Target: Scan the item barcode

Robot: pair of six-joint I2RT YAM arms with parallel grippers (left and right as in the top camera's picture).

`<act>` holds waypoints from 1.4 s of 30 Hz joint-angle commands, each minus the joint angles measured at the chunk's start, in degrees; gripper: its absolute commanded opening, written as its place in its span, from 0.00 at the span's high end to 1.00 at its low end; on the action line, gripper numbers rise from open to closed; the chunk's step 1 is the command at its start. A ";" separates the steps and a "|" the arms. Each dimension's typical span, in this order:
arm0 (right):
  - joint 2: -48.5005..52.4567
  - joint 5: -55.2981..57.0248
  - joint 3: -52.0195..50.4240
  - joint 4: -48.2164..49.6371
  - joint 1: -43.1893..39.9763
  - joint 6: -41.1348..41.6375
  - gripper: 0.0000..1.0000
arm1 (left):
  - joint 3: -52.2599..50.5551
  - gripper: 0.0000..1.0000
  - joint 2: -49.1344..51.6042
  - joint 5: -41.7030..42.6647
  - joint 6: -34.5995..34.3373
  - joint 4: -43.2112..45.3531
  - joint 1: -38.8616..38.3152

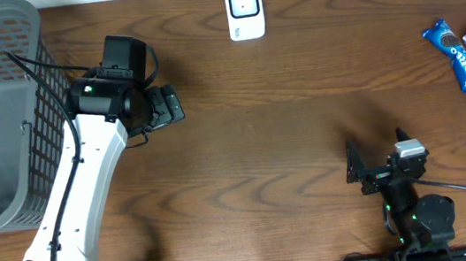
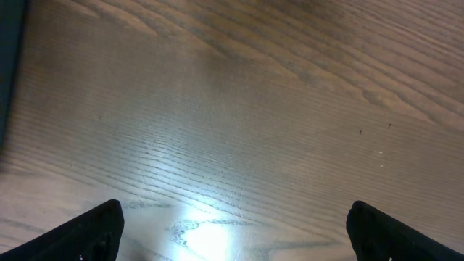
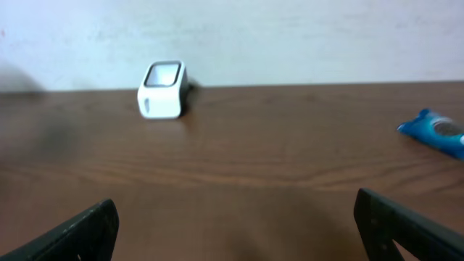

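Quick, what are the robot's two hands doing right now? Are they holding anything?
Left gripper: open, holding nothing.
Right gripper: open, holding nothing.

From overhead we look straight down on the table (image 1: 259, 127). Our left wrist camera sits close above its wood, facing down. Our right wrist camera sits low, facing the far wall (image 3: 290, 36); it shares the white scanner (image 3: 162, 90) with overhead.

Dark wooden table (image 1: 286, 124), plain white wall (image 3: 290, 36), glare patch
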 commanded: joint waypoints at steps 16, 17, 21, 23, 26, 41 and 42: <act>-1.75 2.58 -0.22 -0.46 -0.72 -2.80 0.01 | -0.11 0.02 0.13 -0.72 0.94 -0.17 0.17; -1.75 2.58 -0.22 -0.46 -0.72 -3.02 0.01 | -0.11 0.02 0.13 -0.72 0.96 -0.17 0.17; -1.75 2.58 -0.22 -0.48 -0.72 -3.85 0.01 | -0.11 0.02 0.13 -0.72 0.94 -0.17 0.17; -1.75 2.54 -0.22 -0.48 -0.83 -3.80 0.01 | -0.11 0.02 0.13 -0.72 0.94 -0.20 0.17; -1.75 1.90 -0.22 -0.39 -0.83 -3.76 0.01 | -0.11 0.02 0.13 -0.72 0.94 -0.20 0.17; -1.73 1.68 -0.22 -0.13 -3.23 -3.78 0.01 | -0.11 0.02 0.13 -0.72 0.94 -0.20 0.17; -1.73 1.68 -0.22 -0.13 -3.23 -3.78 0.01 | -0.11 0.02 0.13 -0.72 0.94 -0.20 0.17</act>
